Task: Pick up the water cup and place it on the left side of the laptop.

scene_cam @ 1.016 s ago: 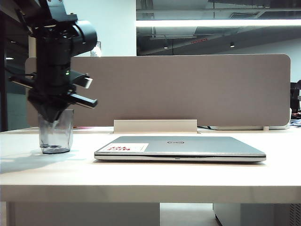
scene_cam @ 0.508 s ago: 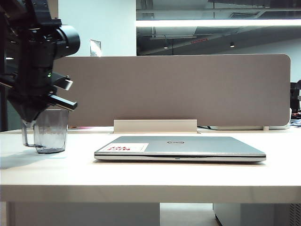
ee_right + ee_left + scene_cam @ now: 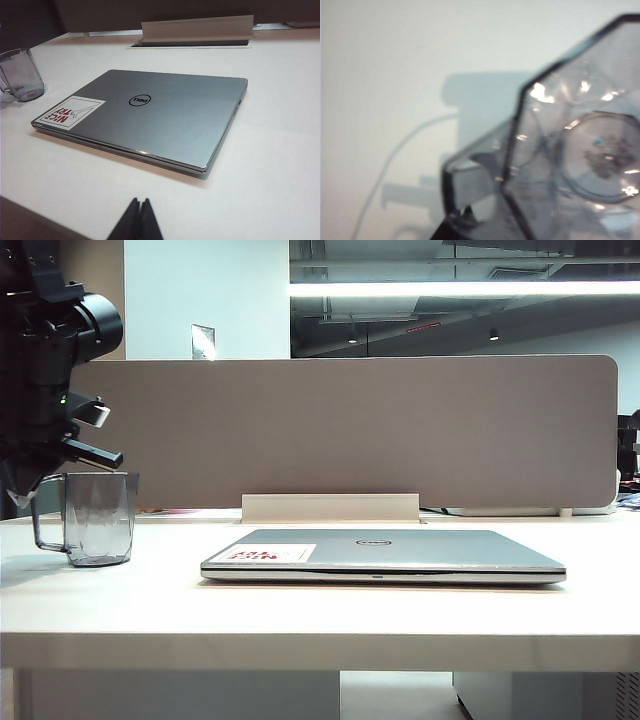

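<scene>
One water cup [image 3: 98, 518], one laptop [image 3: 400, 550] — two hands: left hand [image 3: 28, 485], right hand [image 3: 136, 220]

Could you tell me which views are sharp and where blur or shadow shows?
Exterior view: sharp, backlit, the left gripper a dark silhouette beside the cup. Left wrist view: soft, blurred cup, shadows on the table. Right wrist view: the laptop sharp, right gripper dark.

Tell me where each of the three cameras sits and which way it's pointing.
Exterior: low at the table's front edge, looking level across the laptop; left gripper by the water cup.
Left wrist: close above the water cup, looking down.
Right wrist: raised, looking down at the laptop; shut right gripper.
Shared: cup, laptop.
</scene>
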